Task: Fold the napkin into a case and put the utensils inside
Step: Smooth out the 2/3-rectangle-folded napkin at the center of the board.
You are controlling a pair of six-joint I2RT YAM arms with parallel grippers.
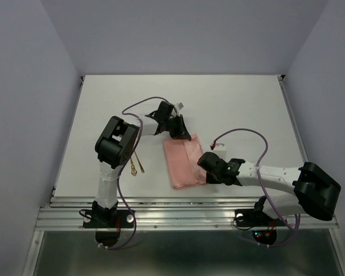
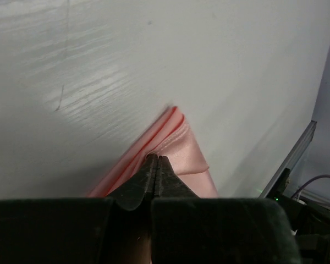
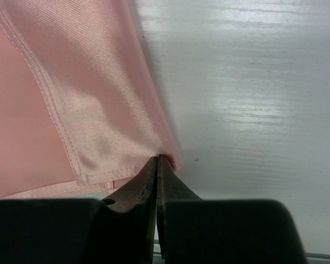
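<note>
White table: one napkin, two utensils

One salmon-pink napkin lies folded on one white worktop. Two gold utensils lie just left of the napkin. Two arms, left arm and right arm, flank the napkin.
</note>
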